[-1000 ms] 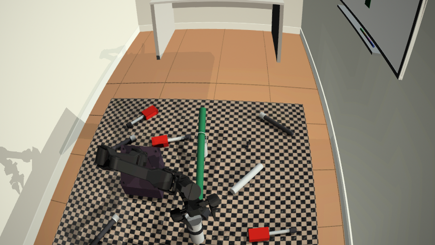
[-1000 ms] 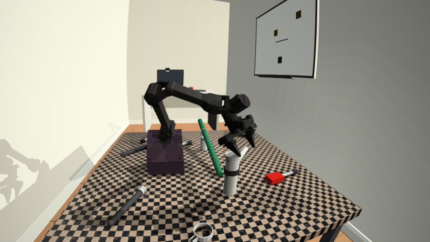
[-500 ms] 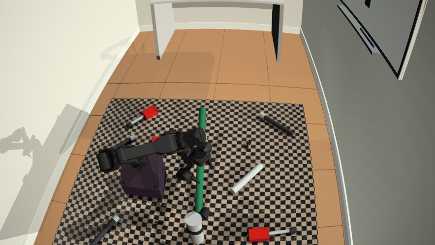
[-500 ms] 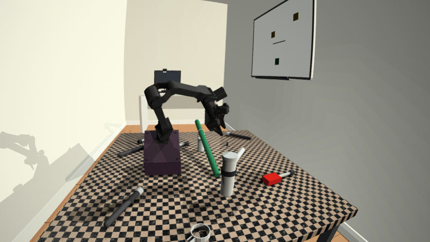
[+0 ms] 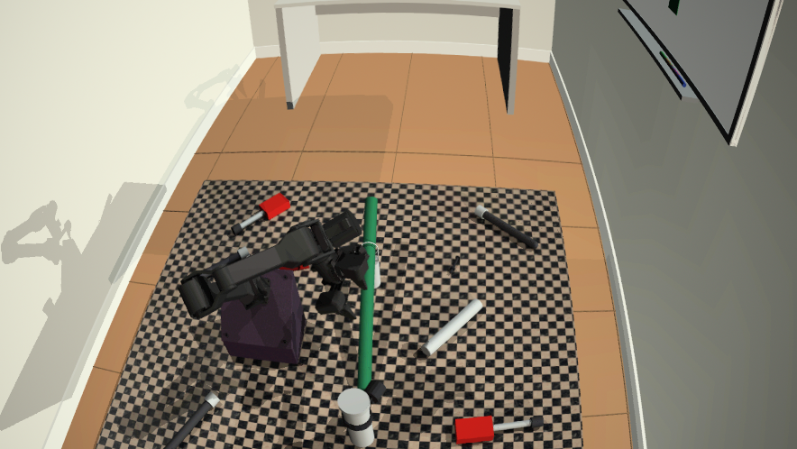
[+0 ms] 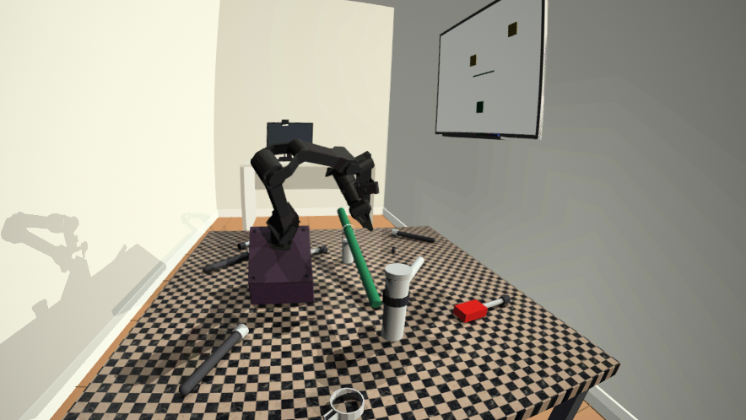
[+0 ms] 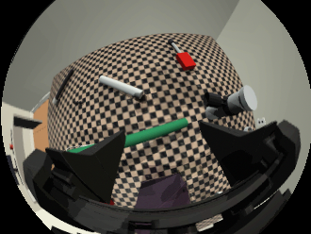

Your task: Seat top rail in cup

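Note:
The green rail (image 5: 367, 312) (image 6: 359, 261) (image 7: 156, 131) runs through the wire loop cap on a small white post (image 6: 347, 253). It slopes down toward the big white post (image 5: 355, 409) (image 6: 397, 278) (image 7: 241, 100). Its low end lies by the black rail-end cup (image 5: 377, 389) (image 7: 216, 102); I cannot tell if it is inside. The black brace band (image 5: 361, 426) (image 6: 395, 301) sits about halfway down the post. My gripper (image 5: 338, 306) (image 6: 365, 221) is open and empty, hanging in the air beside the rail near the loop cap, not touching it.
The arm's purple base block (image 5: 261, 328) (image 6: 280, 271) stands left of the rail. Red mallets (image 5: 273, 206) (image 5: 473, 429) (image 6: 469, 311), dark tubes (image 5: 507, 227) (image 6: 213, 359), a white tube (image 5: 452, 327) (image 6: 416, 265) and a ring fitting (image 6: 347, 404) lie on the checkered table.

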